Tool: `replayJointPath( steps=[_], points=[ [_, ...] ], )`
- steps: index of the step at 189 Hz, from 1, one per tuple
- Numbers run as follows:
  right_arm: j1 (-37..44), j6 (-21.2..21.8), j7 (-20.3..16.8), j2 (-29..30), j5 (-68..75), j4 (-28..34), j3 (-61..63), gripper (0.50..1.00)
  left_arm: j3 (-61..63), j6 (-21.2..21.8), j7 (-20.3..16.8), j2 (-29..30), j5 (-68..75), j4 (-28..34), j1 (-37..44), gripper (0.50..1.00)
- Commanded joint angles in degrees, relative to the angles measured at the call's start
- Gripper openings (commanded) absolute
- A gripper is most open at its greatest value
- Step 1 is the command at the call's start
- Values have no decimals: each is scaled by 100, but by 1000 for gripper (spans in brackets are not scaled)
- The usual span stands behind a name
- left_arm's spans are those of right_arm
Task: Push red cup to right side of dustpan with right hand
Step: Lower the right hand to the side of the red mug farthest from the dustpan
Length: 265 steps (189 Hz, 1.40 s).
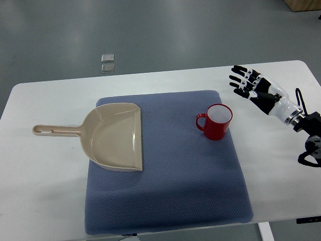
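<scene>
A red cup (216, 122) with a white inside stands upright on the blue mat (165, 201), its handle pointing left. A beige dustpan (113, 136) lies at the mat's left edge, its handle reaching left over the white table and its mouth facing right toward the cup. My right hand (247, 83) hovers above the table's back right area, up and to the right of the cup, fingers spread and holding nothing. It is apart from the cup. The left arm is out of view.
The white table (40, 165) carries the mat. Two small clear squares (107, 63) lie on the grey floor beyond the table's far edge. A brown box corner (303, 5) shows at the top right.
</scene>
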Motion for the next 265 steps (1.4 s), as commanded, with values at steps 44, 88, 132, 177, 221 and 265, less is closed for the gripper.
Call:
replayJointPath(
  steps=[44, 88, 132, 177, 221, 265],
  points=[
    [-77, 6, 568, -23, -915, -1, -35, 930, 1, 0, 0, 0, 0, 0, 0, 1000],
    [-129, 6, 743, -59, -1065, -1, -35, 930, 1, 0, 0, 0, 0, 0, 0, 1000],
    [-226, 6, 972, -76, -1434, -1, -35, 930, 1, 0, 0, 0, 0, 0, 0, 1000],
    [-305, 6, 1062, -32, -1680, -1, -44, 930, 1, 0, 0, 0, 0, 0, 0, 1000],
    [-384, 6, 1062, -23, -1803, -1, -70, 930, 1, 0, 0, 0, 0, 0, 0, 1000],
    [-393, 6, 1062, 21, -1873, -1, -246, 930, 1, 0, 0, 0, 0, 0, 0, 1000]
  ],
)
